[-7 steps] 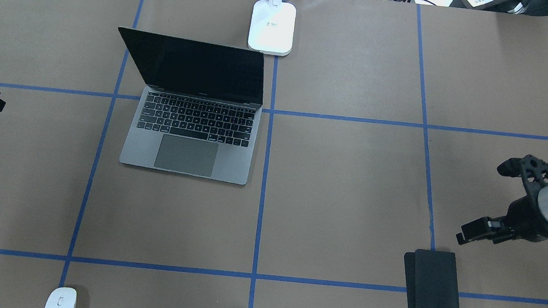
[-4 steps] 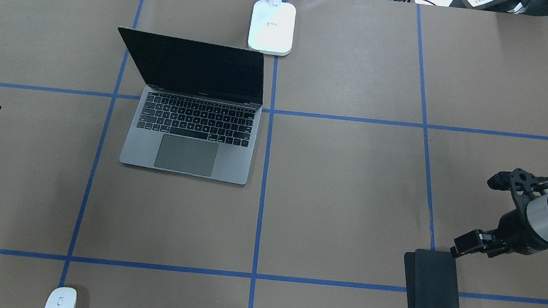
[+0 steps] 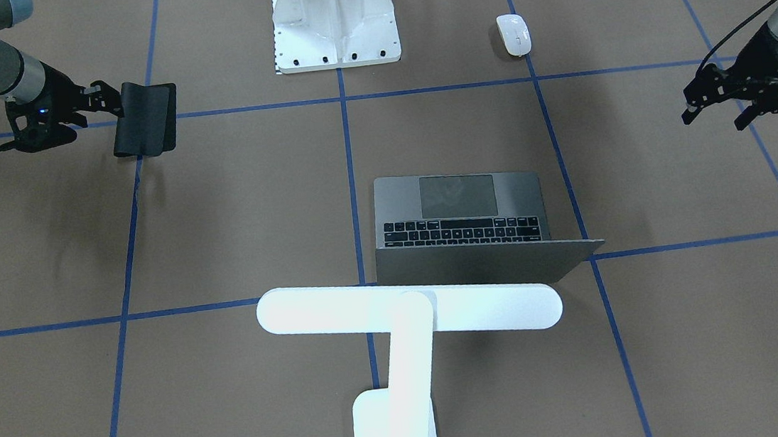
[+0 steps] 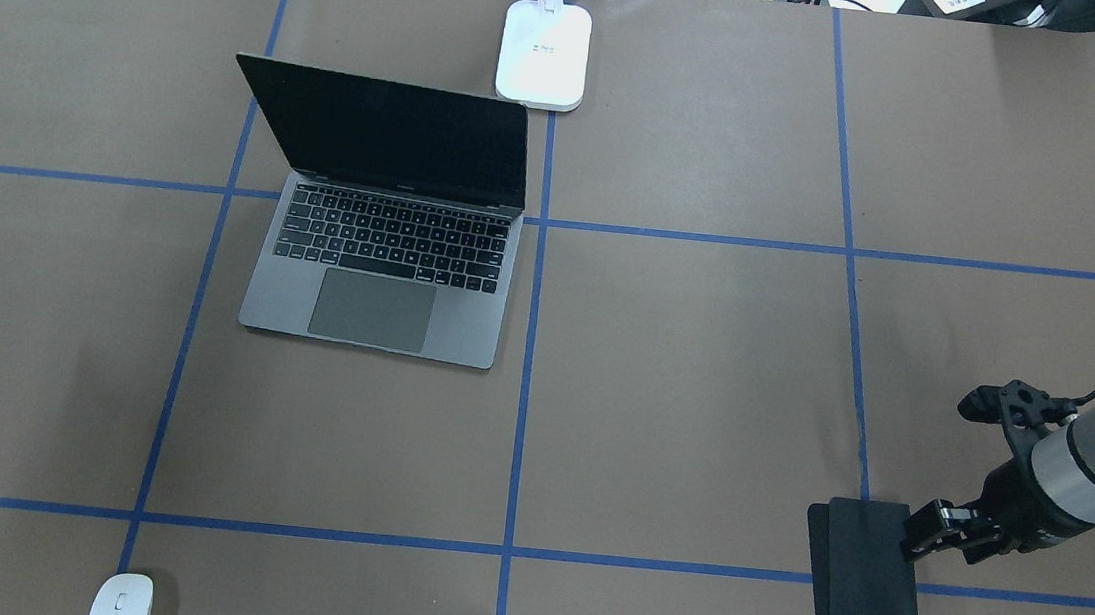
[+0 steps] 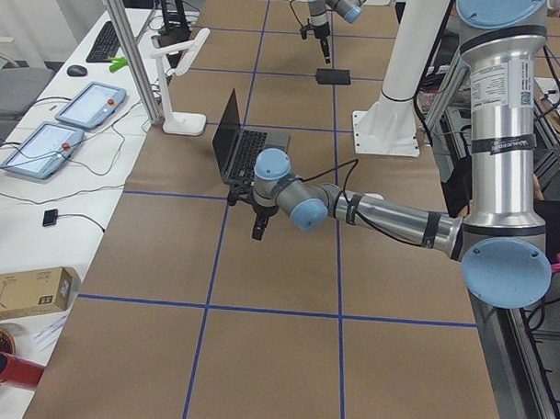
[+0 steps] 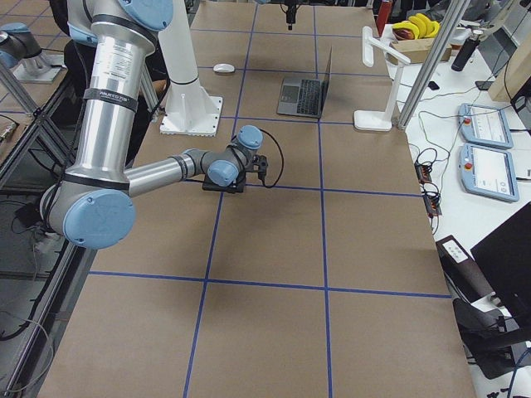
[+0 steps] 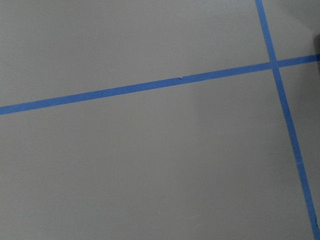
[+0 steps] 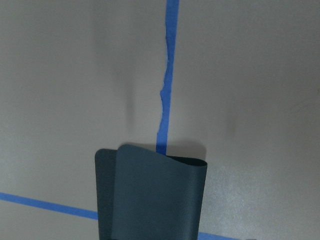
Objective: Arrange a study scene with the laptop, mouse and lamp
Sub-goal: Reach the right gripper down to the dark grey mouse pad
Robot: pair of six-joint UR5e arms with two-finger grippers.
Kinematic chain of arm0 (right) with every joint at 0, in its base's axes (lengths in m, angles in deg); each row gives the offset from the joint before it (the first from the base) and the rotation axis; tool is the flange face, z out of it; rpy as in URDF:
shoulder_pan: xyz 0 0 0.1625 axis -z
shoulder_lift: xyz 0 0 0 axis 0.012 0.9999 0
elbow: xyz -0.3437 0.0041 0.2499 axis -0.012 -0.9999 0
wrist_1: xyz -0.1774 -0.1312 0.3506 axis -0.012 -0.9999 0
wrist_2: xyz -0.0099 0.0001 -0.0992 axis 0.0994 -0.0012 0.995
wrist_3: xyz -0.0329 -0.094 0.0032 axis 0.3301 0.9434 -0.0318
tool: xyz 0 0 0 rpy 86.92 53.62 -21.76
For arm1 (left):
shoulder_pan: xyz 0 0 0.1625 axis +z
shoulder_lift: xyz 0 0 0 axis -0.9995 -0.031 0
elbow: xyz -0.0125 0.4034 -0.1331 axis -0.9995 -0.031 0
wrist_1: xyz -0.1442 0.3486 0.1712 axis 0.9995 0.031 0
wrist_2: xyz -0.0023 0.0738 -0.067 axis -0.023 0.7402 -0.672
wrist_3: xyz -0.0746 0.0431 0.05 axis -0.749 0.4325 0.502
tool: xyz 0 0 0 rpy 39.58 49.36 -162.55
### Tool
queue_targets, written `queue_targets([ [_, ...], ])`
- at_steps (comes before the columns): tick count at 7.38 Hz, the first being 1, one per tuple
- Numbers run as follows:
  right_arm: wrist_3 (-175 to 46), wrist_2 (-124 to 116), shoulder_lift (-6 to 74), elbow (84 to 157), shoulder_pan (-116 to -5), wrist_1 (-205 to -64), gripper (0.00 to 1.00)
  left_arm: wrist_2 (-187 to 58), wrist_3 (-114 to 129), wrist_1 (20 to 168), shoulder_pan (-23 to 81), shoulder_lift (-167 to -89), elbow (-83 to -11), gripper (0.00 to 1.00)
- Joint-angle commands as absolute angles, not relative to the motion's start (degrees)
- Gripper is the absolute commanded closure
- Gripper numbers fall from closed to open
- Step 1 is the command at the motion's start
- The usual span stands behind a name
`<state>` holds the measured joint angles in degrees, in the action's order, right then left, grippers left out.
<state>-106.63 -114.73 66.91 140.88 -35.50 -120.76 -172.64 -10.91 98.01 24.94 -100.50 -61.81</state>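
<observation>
The open grey laptop (image 4: 381, 261) sits left of centre, screen up; in the front view (image 3: 460, 219) I see its lid's back. The white mouse (image 4: 120, 600) lies at the near left edge, also in the front view (image 3: 513, 34). The white lamp's base (image 4: 543, 54) stands at the far edge behind the laptop; its bar head (image 3: 408, 309) reaches toward the laptop lid. My right gripper (image 4: 919, 540) looks open, low at the right edge of a folded black mat (image 4: 867, 589). My left gripper (image 3: 711, 115) is open and empty above bare table, far left of the laptop.
A white ribbed pedestal (image 3: 334, 17) with bolt holes stands at the near middle edge. Blue tape lines (image 4: 524, 396) grid the brown table. The right wrist view shows the mat's folded end (image 8: 150, 195). The left wrist view shows only tape lines (image 7: 135, 89).
My right gripper has moved down and toward the robot, from beside the mat to its right edge. My left gripper has drifted left, almost out of the overhead view. Laptop, mouse and lamp have not moved.
</observation>
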Motion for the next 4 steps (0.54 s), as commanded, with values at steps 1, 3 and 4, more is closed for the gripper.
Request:
queue_targets([
  [1,-106.5,-114.8,64.8,138.2,-33.2,-120.8,0.28,-172.8,-11.0,98.8,24.9,-100.4,-61.7,0.00],
  [3,-106.3,-114.8,64.7,137.7,-33.1,-120.7,0.36,-172.8,-10.9,99.8,24.9,-99.6,-61.7,0.00],
  [4,-105.8,-114.8,64.7,136.9,-32.7,-120.6,0.37,-172.8,-11.0,100.2,24.9,-99.6,-61.6,0.00],
])
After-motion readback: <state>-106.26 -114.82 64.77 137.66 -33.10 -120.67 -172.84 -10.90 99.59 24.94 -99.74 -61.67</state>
